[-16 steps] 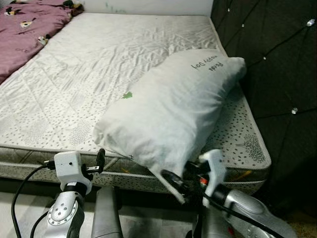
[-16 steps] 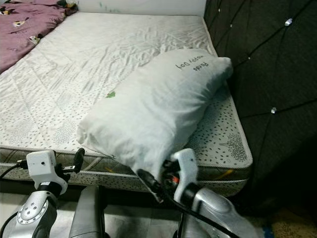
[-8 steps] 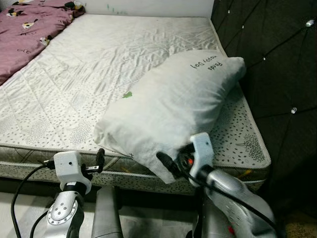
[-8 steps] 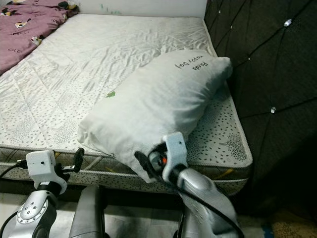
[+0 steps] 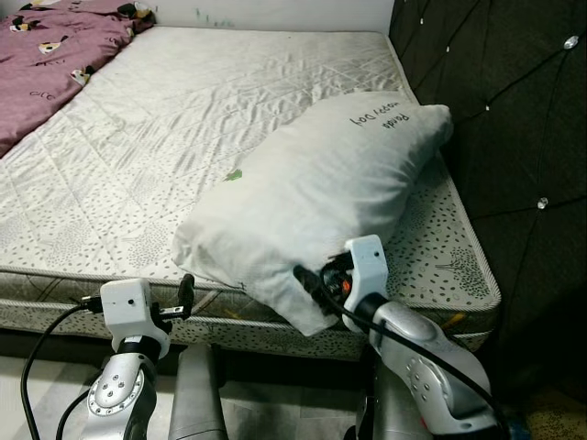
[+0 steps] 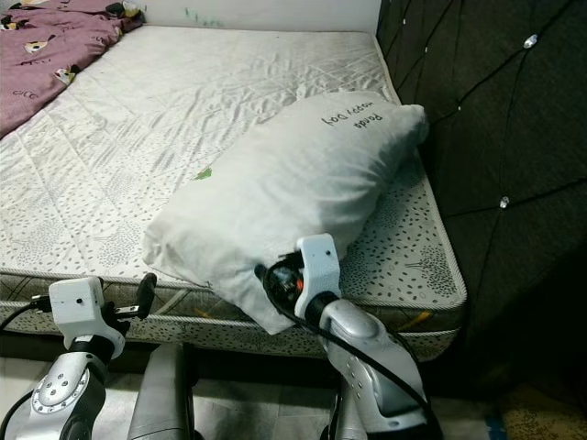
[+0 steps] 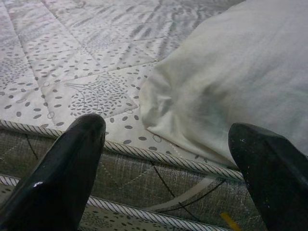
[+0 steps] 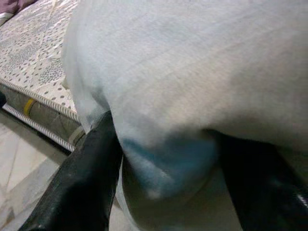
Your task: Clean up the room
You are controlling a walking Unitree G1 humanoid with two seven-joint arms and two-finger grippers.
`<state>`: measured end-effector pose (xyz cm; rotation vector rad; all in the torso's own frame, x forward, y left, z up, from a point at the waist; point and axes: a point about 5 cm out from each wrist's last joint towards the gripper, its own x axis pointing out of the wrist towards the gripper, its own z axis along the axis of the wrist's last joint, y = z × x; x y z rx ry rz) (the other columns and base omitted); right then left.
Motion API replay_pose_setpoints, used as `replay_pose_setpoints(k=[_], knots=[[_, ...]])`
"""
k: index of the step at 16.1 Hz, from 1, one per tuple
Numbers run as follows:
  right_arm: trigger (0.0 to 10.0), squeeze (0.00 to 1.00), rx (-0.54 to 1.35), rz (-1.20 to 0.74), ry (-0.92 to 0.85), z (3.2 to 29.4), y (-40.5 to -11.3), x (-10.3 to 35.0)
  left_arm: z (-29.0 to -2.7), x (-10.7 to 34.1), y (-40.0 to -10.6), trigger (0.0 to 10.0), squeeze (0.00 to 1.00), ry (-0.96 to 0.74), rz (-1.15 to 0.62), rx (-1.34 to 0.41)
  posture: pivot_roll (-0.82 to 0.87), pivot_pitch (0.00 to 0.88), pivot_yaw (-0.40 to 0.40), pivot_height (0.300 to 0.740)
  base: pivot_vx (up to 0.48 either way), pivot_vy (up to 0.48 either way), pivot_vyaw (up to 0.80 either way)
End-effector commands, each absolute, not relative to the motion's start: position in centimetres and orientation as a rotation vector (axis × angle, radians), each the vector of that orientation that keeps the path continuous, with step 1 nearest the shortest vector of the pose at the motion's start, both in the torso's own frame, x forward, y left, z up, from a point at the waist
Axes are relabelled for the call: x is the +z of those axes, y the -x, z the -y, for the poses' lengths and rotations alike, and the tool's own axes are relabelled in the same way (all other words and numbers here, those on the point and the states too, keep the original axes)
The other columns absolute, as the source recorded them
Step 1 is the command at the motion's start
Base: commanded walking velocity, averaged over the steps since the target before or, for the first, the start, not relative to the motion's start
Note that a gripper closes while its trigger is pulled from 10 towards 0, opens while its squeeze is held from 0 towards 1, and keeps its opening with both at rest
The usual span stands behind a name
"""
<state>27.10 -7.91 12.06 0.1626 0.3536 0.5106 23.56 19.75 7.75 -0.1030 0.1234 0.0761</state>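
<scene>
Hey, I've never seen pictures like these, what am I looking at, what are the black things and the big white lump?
A humanoid robot stands at a bed. Two pictures come from its head, one from each wrist. The white lump is a pillow lying on the mattress, its near corner over the edge. The right gripper has its black jaws around that corner. The left gripper waits open, low before the mattress edge, touching nothing. A purple blanket lies at the far left, across the bed from a dark padded headboard on the right.

Right gripper [image 5: 312, 282] moved forward, now pushed into near corner of pillow [image 5: 316, 192]. Pillow corner now between its fingers [image 8: 91, 178].
</scene>
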Motion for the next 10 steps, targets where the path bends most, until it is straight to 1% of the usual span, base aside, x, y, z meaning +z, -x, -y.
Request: replay_pose_setpoints(k=[1,2,3,5,7,10], knots=[[0.0,0.00,0.474,-0.322,-0.163,8.3,-27.6,12.5,-19.7,8.2,-23.5,10.0,0.00,0.071,-0.102,0.066,0.09,0.046,0.008,0.500,0.000,0.000,0.00],[0.0,0.00,0.466,-0.321,-0.164,8.4,-27.7,12.4,-19.2,9.0,-23.5,10.0,0.00,0.027,-0.043,0.009,0.09,0.046,0.008,0.500,0.000,0.000,0.00],[0.0,0.00,0.458,-0.326,-0.159,8.5,-27.8,12.3,-18.6,9.3,-23.4,10.0,0.00,0.024,-0.022,-0.033,0.09,0.046,0.008,0.500,0.000,0.000,0.00],[0.0,0.00,0.453,-0.326,-0.155,8.6,-27.9,12.1,-17.9,9.6,-23.3,10.0,0.00,0.107,-0.009,-0.085,0.09,0.038,0.005,0.500,0.000,0.000,0.00],[0.0,0.00,0.450,-0.322,-0.150,8.7,-28.0,12.0,-17.2,9.7,-23.1,10.0,0.00,0.148,-0.012,-0.158,0.09,0.038,0.005,0.500,0.000,0.000,0.00],[0.0,0.00,0.435,-0.309,-0.142,9.0,-28.4,11.9,-16.9,9.7,-22.8,10.0,0.00,0.167,-0.014,-0.187,0.09,0.029,0.003,0.500,0.000,0.000,0.00]])
